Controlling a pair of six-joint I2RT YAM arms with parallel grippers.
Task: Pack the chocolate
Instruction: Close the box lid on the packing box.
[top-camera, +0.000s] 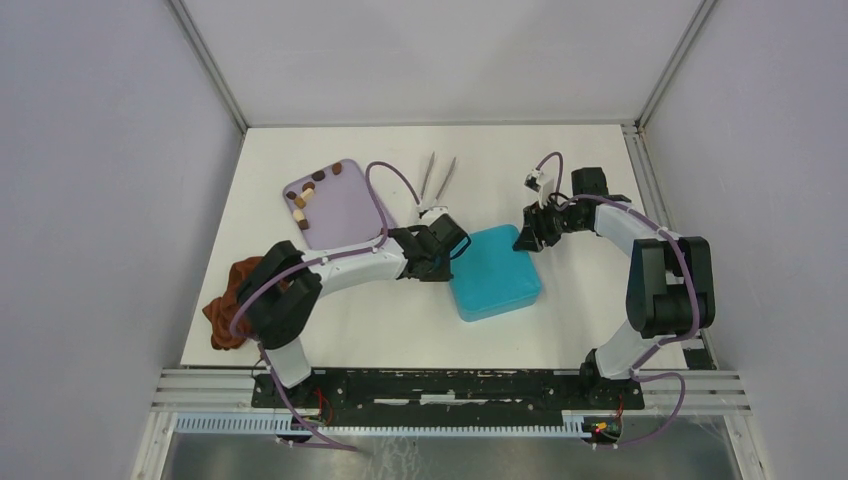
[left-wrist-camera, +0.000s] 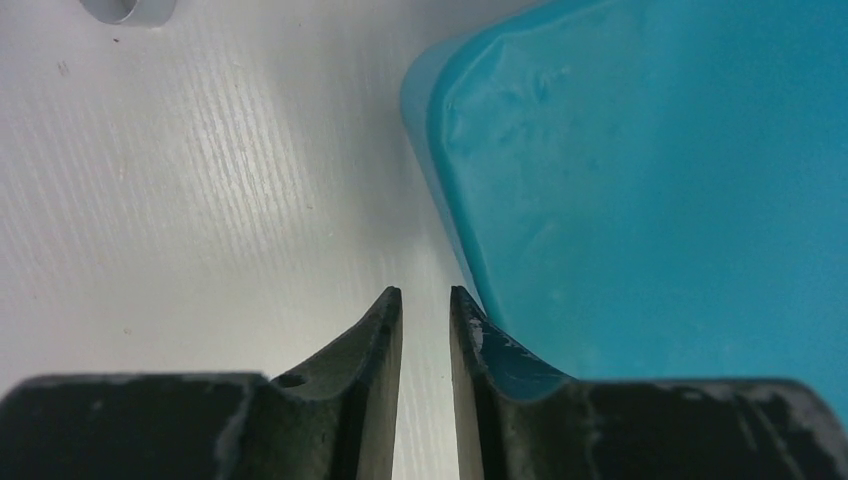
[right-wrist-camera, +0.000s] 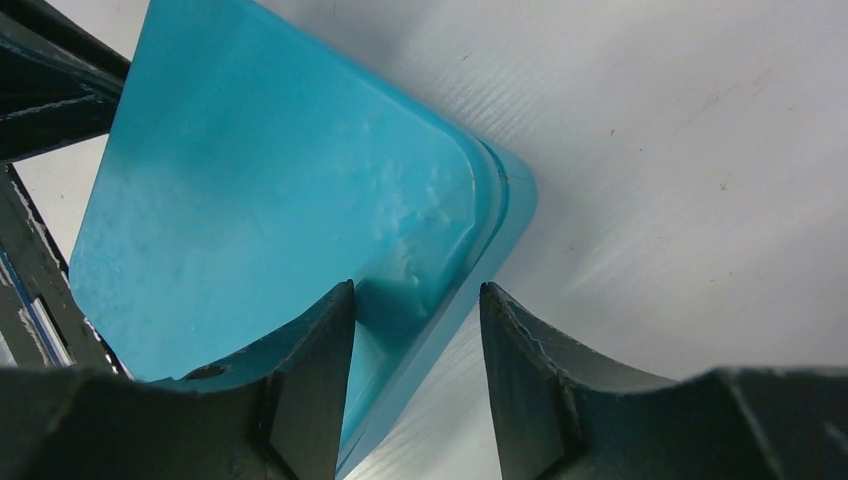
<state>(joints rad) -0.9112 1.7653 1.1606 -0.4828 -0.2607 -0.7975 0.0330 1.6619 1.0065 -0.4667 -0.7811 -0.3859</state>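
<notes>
Chocolate (top-camera: 308, 187): about seven pieces; one lilac tray (top-camera: 350, 210)

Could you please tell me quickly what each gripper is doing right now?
Left gripper: barely open, empty.
Right gripper: open, straddling an edge of the teal box.

My left hand (left-wrist-camera: 425, 293) low over the white desk (left-wrist-camera: 200, 200). Fingers narrowly apart, only bare desk showing in the gap. Teal box (left-wrist-camera: 650, 180) just to my right, smooth top, rounded corner pointing far-left. My right finger (left-wrist-camera: 475, 350) lies against its near-left edge; the left finger is clear of it. Far left, a grey metal piece (left-wrist-camera: 130, 8), cut off by the frame.
</notes>
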